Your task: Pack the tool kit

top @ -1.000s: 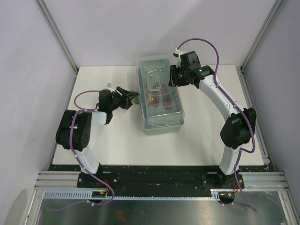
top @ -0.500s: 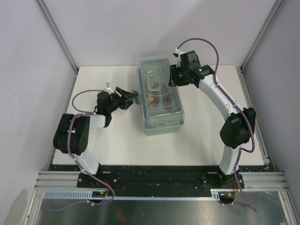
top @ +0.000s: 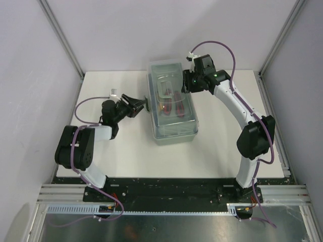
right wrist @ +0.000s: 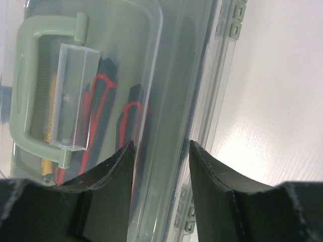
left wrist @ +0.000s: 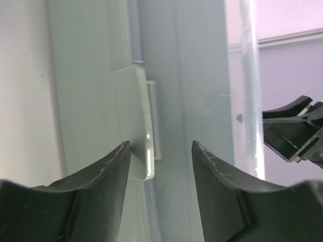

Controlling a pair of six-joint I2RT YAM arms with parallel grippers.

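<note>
Box (top: 174, 137) sits mid-tabletop (top: 126, 156), lid (top: 176, 123) down. Hand tools (right wrist: 101, 111) are inside, visible through the lid under the handle (right wrist: 30, 85). I read this as the latching step: packing looks done, the box just needs locking.

Left tool (left wrist: 160, 146) is at the box's left wall, jaws partly open, holding nothing. Latch (left wrist: 132, 116) is just ahead and off-centre, nearer one finger than the other. Can't tell if that finger touches it.

Right tool (right wrist: 161, 146) is over the lid's right edge near the hinges (right wrist: 233, 25), jaws partly open, most likely gripping the box's edge. Can't tell if it bears on the lid.

To do it well:
- Put downward load on the lid with the right tool first. That seats the rim and, I'd expect, stops the box sliding right when the left side pushes.
- Centre the left tool on the latch before advancing.
- Press the latch flat against the wall with a finger face, no pinching. It looks thin and could flex or skid off.
- Push slowly, square to the wall. An angled push likely rotates the box.
- Check the latch lies flush before backing off.
</note>
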